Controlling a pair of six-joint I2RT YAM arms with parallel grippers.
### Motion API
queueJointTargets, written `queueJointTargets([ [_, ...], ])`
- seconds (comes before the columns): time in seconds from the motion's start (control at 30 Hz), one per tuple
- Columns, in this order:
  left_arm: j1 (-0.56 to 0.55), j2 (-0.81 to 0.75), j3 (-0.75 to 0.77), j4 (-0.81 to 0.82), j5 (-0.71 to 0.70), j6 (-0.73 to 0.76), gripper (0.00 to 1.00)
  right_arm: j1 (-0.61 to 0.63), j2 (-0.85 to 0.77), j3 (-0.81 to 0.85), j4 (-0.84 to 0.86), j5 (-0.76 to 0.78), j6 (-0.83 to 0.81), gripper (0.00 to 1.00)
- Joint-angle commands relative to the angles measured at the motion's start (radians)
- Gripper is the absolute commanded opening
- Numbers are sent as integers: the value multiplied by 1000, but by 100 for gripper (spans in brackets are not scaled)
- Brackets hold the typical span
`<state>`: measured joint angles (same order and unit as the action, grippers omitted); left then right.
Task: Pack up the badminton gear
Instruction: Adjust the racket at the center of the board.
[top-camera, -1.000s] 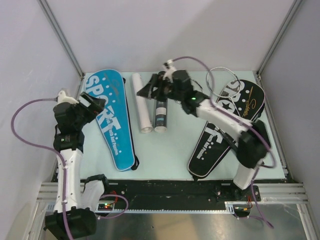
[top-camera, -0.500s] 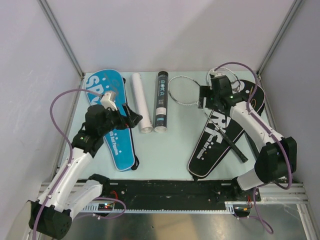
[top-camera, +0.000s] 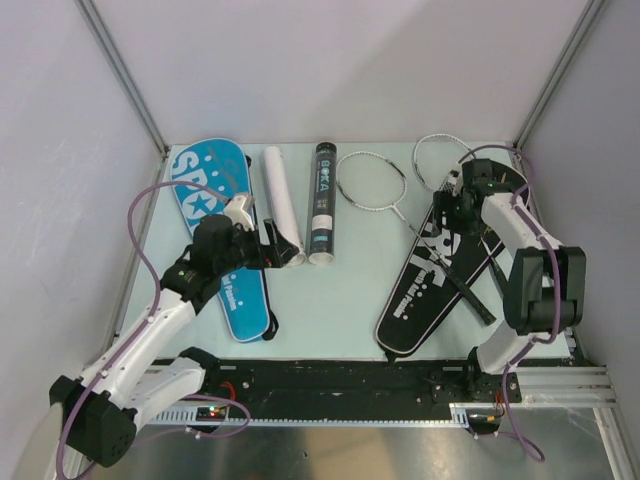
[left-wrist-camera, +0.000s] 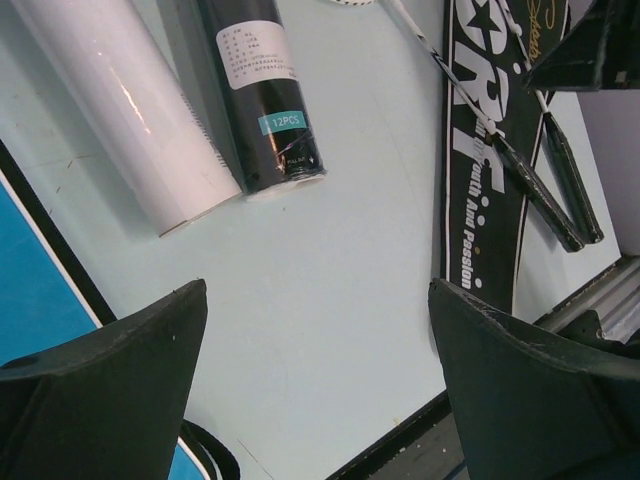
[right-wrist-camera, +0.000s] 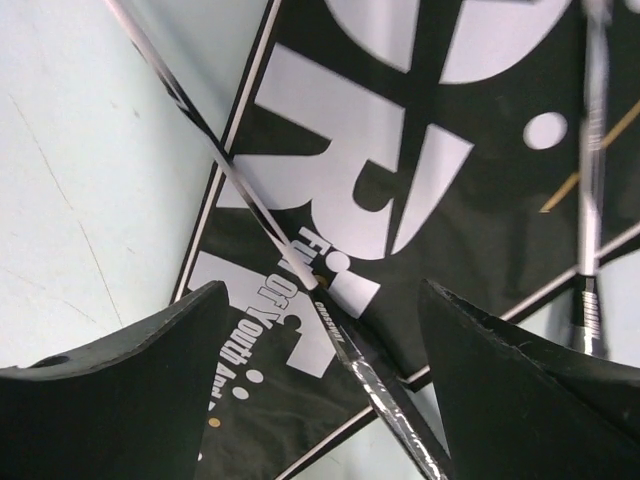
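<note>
Two rackets (top-camera: 372, 181) across black cover (top-camera: 410, 300) at 3 o'clock, under right gripper (right-wrist-camera: 322, 292), jaws wide, empty. At 12 o'clock, white tube (left-wrist-camera: 130, 90) beside black tube (left-wrist-camera: 255, 80); at 9 o'clock, blue cover (top-camera: 205, 175). Near tube ends, left gripper (left-wrist-camera: 318, 300), jaws wide, empty.

Rackets (top-camera: 372, 181) across right cover (top-camera: 405, 305), tubes (top-camera: 323, 205) left

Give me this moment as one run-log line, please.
left gripper open, by white tube | right gripper open, over black cover | rackets uncovered
</note>
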<state>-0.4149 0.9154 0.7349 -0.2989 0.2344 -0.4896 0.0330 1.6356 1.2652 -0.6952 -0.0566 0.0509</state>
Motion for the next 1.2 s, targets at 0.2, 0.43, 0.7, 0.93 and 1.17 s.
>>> queueJointTargets([
  [0.2,-9,-19,26,26,-100,44,93,64,183,-10,17,46,-9,72],
  [0.43,-6,-19,21,19,-122,29,93,167,230,3,-6,80,59,36],
  [0.7,-4,-63,9,13,-164,40,95,288,168,7,10,82,361,6],
  [0.93,-5,-121,2,10,-188,40,96,386,189,12,184,31,559,7],
  [1.17,-4,-148,-11,-4,-210,38,97,472,323,168,250,52,710,19],
])
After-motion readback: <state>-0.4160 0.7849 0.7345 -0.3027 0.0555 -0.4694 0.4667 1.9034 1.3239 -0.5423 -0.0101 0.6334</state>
